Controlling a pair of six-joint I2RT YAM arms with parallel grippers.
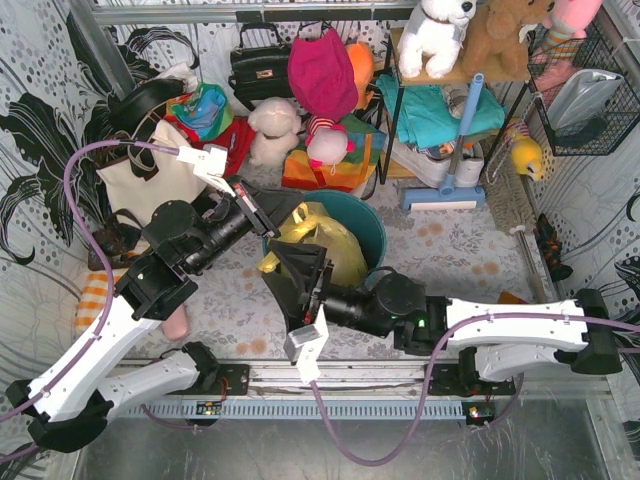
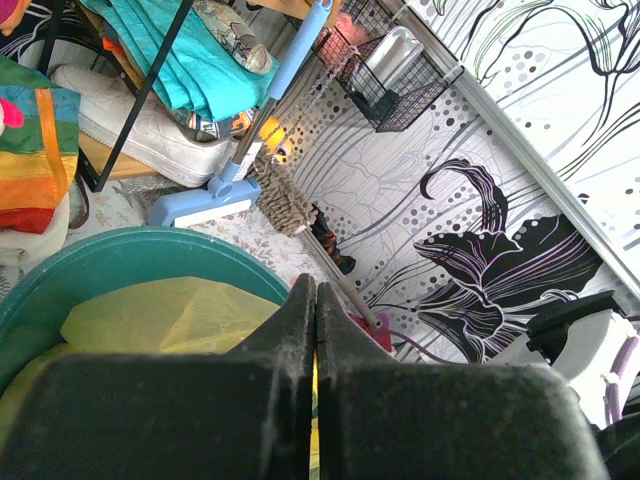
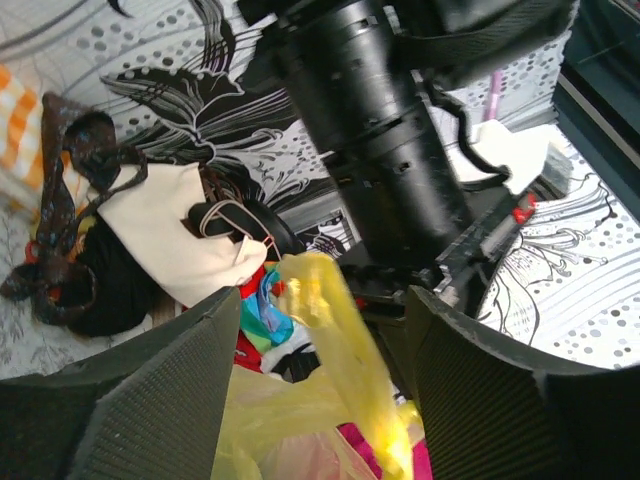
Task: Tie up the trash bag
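Observation:
The trash bag (image 1: 335,240), thin yellow-green plastic, sits in the round teal bin (image 1: 372,222). My left gripper (image 1: 268,220) is at the bin's left rim, shut on a fold of the bag. In the left wrist view its jaws (image 2: 316,285) are pressed together with a yellow sliver between them, and the bag (image 2: 170,315) lies in the bin (image 2: 120,255) below. My right gripper (image 1: 300,265) is open at the bin's near left side. In the right wrist view a raised strip of the bag (image 3: 345,350) stands between its open jaws (image 3: 325,292) without touching the pads.
A cream canvas tote (image 1: 150,180) lies left of the bin, with soft toys (image 1: 275,130) and colourful bags behind. A shelf rack (image 1: 440,110) and a blue mop (image 1: 445,190) stand at the back right. A wire basket (image 1: 585,100) hangs on the right wall.

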